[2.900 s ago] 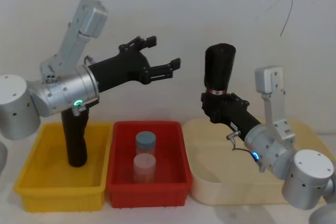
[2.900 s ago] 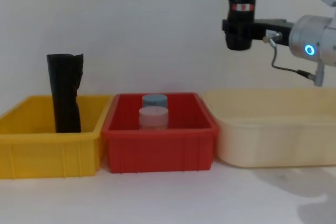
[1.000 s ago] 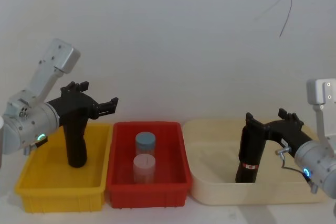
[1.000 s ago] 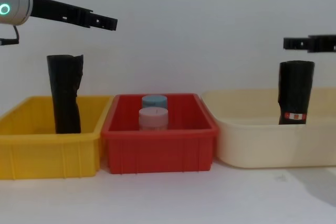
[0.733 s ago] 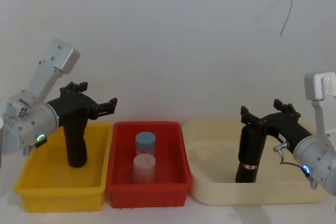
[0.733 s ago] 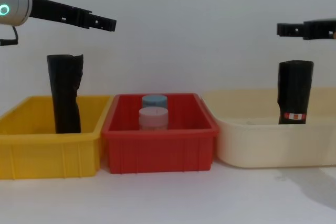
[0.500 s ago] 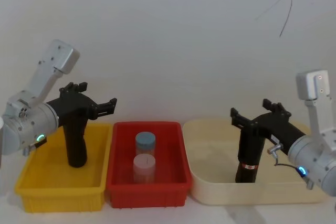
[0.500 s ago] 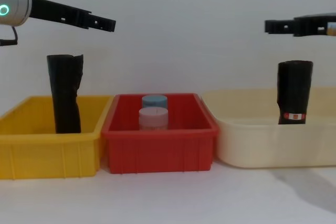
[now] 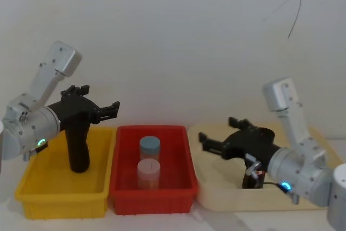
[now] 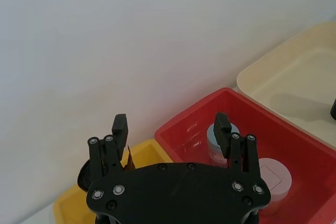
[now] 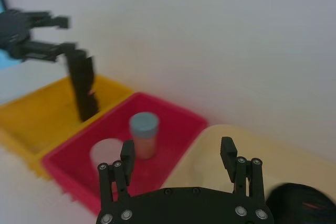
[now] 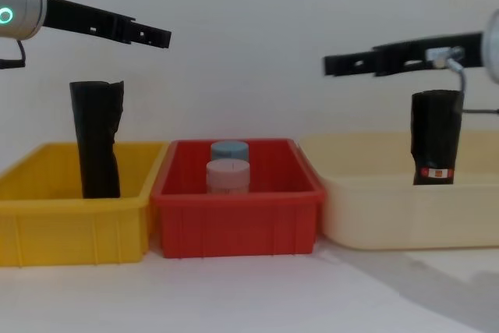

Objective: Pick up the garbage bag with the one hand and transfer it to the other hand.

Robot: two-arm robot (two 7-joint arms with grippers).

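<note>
- Your garbage bag [image 12: 437, 136] stands upright inside the cream tub [image 12: 374, 220] on the right, with its label band low.
- Your right gripper [image 11: 177, 150] hangs above that tub, fingertips left of the bag, spread wide and empty.
- Your left gripper [image 10: 170, 127] hovers over the yellow bin [image 12: 70, 232], likewise spread and empty.

The left gripper [image 10: 171, 124] and the right gripper [image 11: 177, 148] are black, long-fingered and silver-screwed, on silver-grey arms [image 9: 27, 128] ringed teal and blue.
</note>
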